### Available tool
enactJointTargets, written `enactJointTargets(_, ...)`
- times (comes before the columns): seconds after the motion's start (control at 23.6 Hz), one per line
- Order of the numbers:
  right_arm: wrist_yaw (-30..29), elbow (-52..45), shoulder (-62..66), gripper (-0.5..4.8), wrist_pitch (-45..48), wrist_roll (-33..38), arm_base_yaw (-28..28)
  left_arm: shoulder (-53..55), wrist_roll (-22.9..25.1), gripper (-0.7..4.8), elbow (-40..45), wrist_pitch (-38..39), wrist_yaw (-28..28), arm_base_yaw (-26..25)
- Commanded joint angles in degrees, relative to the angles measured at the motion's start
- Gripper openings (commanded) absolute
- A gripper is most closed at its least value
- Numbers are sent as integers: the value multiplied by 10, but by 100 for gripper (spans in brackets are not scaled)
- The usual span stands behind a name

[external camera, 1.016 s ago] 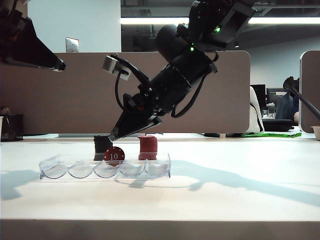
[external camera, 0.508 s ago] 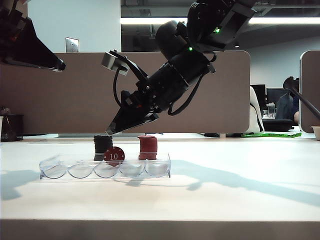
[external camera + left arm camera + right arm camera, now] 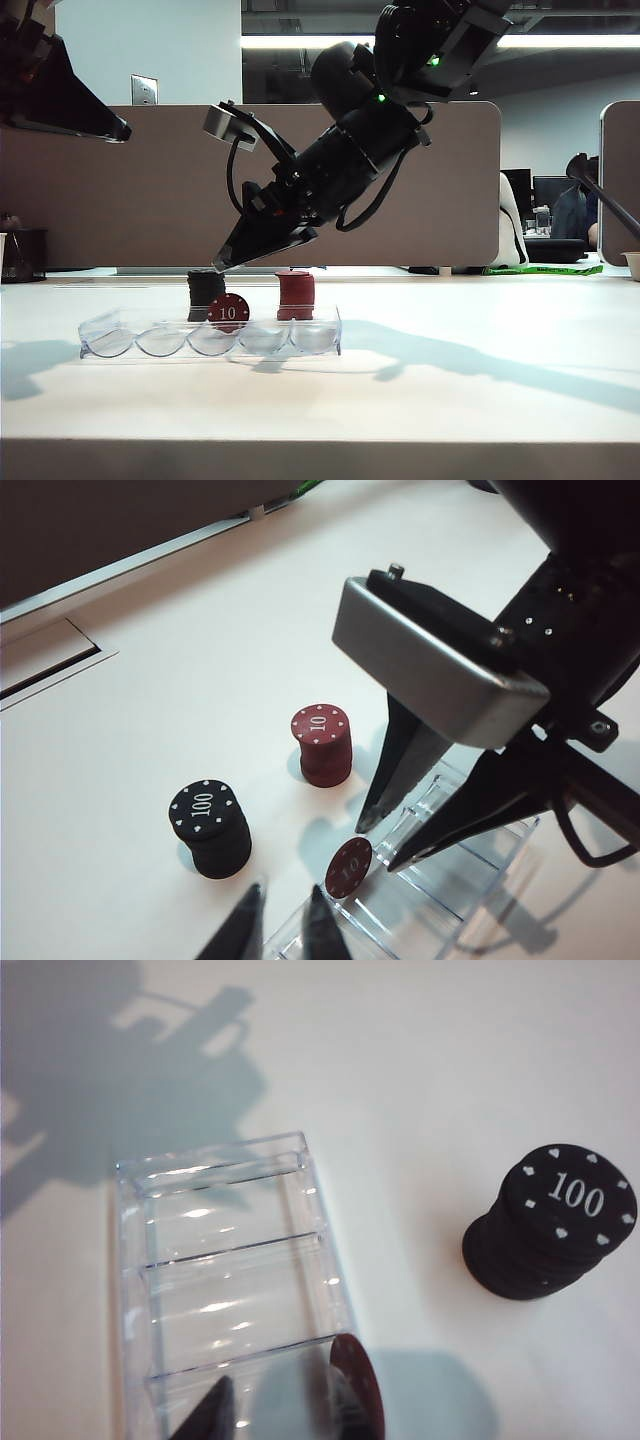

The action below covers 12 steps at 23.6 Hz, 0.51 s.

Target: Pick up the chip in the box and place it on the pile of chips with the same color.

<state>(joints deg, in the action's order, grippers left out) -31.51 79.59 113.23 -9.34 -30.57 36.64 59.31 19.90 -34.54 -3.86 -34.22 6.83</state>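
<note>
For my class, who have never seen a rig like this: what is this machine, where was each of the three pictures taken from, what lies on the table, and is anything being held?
This is a robot with two arms, each ending in a two-finger end effector. One picture looks across the white table from the side; the other two come from cameras on the wrists.

On the table lie a long clear plastic tray with scalloped grooves, a short stack of black chips marked 100 and a short stack of dark-red chips marked 10. A single dark-red chip marked 10 stands on edge in the tray.

The right end effector hangs open above that chip, holding nothing. The left end effector is raised at the side, nearly closed and empty.
</note>
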Motion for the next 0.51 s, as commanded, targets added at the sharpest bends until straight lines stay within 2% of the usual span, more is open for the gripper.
enactJointTargets(0.04, -6, 1, -3, 126, -12, -1, 1, -1, 3, 58, -3, -5, -3, 0)
enactJointTargets(0.51, -19, 1, -3, 113, -16, -1, 2, -1, 2, 58, -3, -5, -3, 0)
